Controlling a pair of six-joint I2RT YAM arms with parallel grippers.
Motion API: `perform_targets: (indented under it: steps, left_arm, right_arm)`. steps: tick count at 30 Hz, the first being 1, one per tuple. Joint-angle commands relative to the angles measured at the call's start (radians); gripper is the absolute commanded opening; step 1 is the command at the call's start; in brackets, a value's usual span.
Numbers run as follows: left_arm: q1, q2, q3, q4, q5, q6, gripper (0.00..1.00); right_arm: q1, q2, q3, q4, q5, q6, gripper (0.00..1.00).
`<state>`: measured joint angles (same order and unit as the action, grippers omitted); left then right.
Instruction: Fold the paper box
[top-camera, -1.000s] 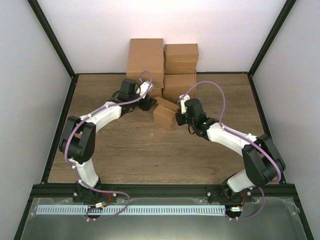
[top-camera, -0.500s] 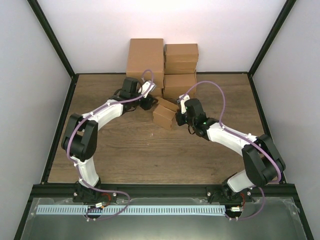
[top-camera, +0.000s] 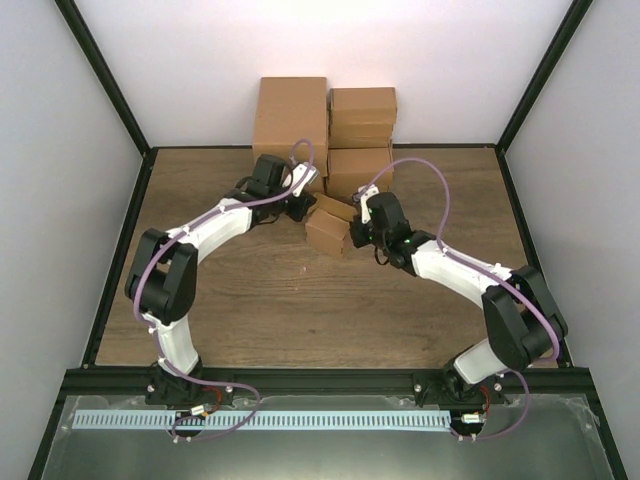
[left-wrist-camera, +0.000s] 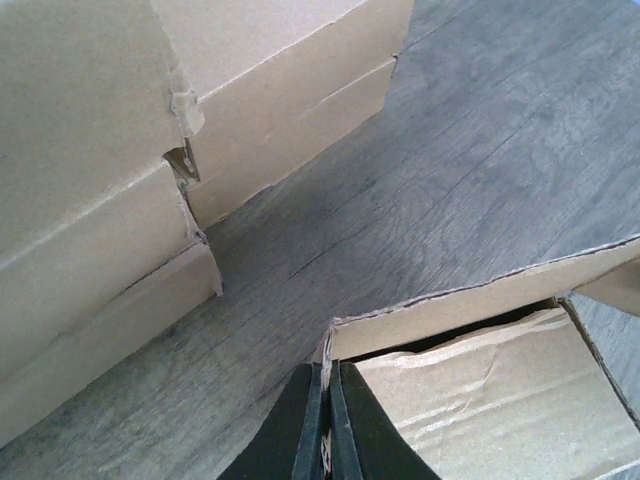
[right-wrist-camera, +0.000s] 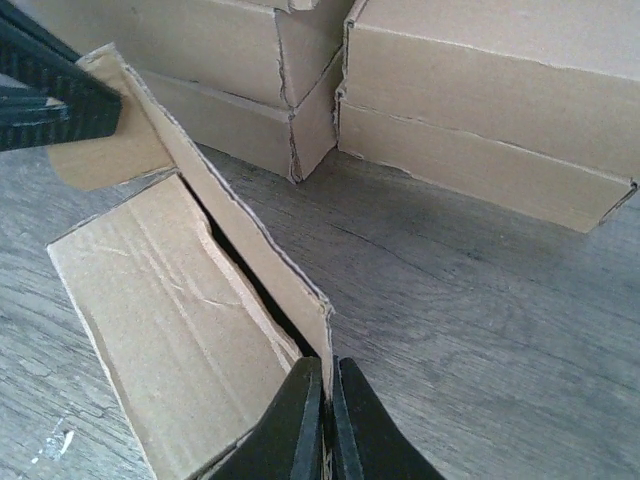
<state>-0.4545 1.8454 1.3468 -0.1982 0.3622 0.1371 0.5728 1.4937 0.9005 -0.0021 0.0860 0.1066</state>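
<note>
1 paper box (top-camera: 328, 235); 2 arms (top-camera: 215, 225); several stacked cartons (top-camera: 290, 115), exact count unclear

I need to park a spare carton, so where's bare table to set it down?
Free: the near middle of the table, in front of the paper box; also the back corners beside the stacked cartons. Crowded: around that box, pinched by the left gripper and right gripper.

Wood-grain worktop (top-camera: 300, 310), white walls (top-camera: 420, 50) on three sides, black frame (top-camera: 102, 75) at corners; lighting even, apparently diffuse.
</note>
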Motion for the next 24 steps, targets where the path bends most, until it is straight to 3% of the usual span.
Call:
perform_targets:
  steps: [1,9,24]
  left_arm:
    - [-0.035,-0.051,-0.003,-0.021,-0.035,-0.131,0.04]
    - [-0.087,-0.103,-0.107,0.061,-0.167,-0.378,0.04]
    - [-0.134,-0.187,-0.252,0.197,-0.288,-0.634,0.04]
  right_arm:
    - [0.016,0.02,0.075,-0.024,0.017,0.09,0.03]
    - [0.062,0.096,0.125,-0.053,0.146,0.278,0.01]
    - [0.138,0.155,0.141,-0.059,0.315,0.533,0.01]
